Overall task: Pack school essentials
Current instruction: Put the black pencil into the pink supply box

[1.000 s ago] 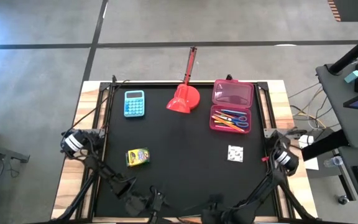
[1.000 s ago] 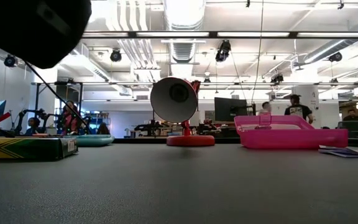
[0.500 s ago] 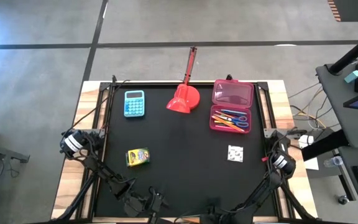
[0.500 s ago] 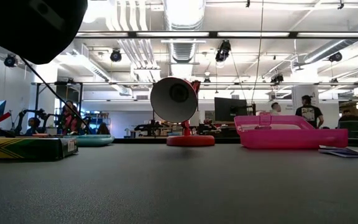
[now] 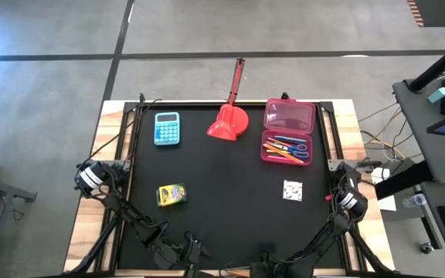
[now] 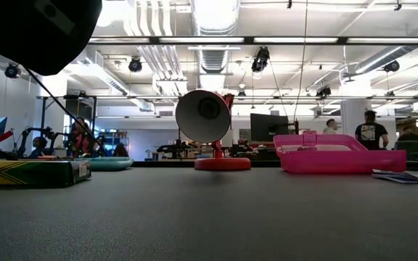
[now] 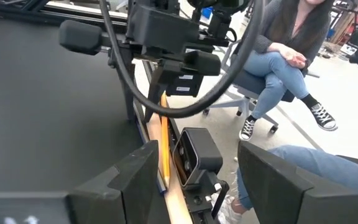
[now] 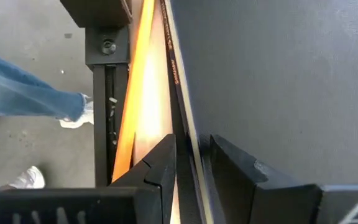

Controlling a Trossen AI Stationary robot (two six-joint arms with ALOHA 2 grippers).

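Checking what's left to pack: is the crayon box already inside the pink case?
No, the crayon box lies on the black mat near the left side of the table, far from the open pink case at the back right.

Matt black mat (image 5: pixel 230 193) over pale wooden table (image 5: pixel 107 135); glossy translucent pink plastic case (image 5: pixel 288 129); shiny red plastic desk lamp (image 5: pixel 229 123); printed cardboard crayon box (image 5: pixel 171 194).

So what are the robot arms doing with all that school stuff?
Right now, nothing is being held. Both arms are folded back at the near edge of the table, the left gripper open, the right gripper with its fingers close together and empty. The pink pencil case lies open with pens and scissors inside. The crayon box and the small white square are not packed yet.
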